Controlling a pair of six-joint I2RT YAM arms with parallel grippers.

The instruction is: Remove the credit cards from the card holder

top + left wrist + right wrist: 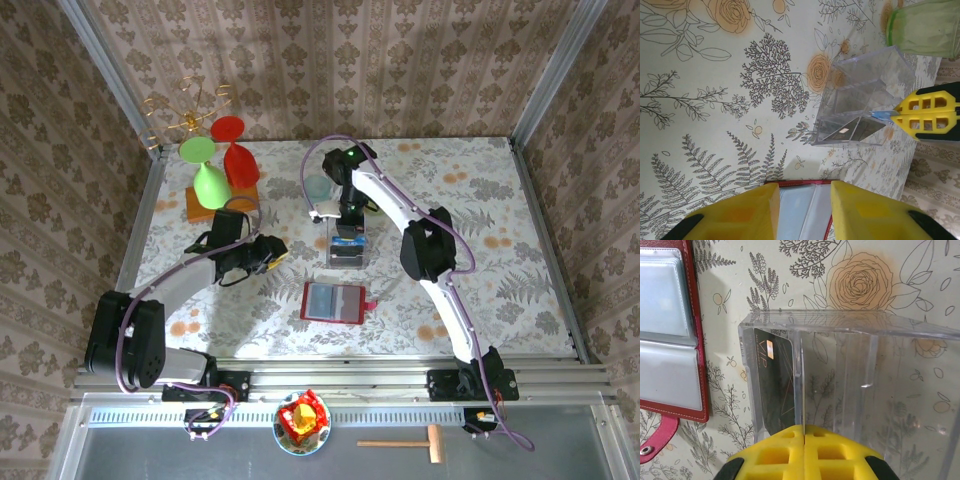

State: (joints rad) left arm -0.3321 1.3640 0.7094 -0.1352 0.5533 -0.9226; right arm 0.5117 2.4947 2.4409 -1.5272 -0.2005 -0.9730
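Observation:
The red card holder (331,302) lies open on the table, its greyish clear pockets up; the right wrist view shows it (670,335) at the left. My right gripper (350,222) is shut on a thin blue credit card (884,116). That card shows edge-on (803,385) standing in the clear box (865,385). A dark credit card (777,385) stands in the slot beside it. My left gripper (805,210) hovers part open over the cloth, left of and behind the holder, with nothing between its fingers (740,215).
The clear plastic box (345,250) stands just behind the holder. A green goblet (208,175) and a red goblet (237,155) stand at the back left on an orange base, with a gold wire rack (185,115) behind. A small pale cup (316,187) sits near the right arm.

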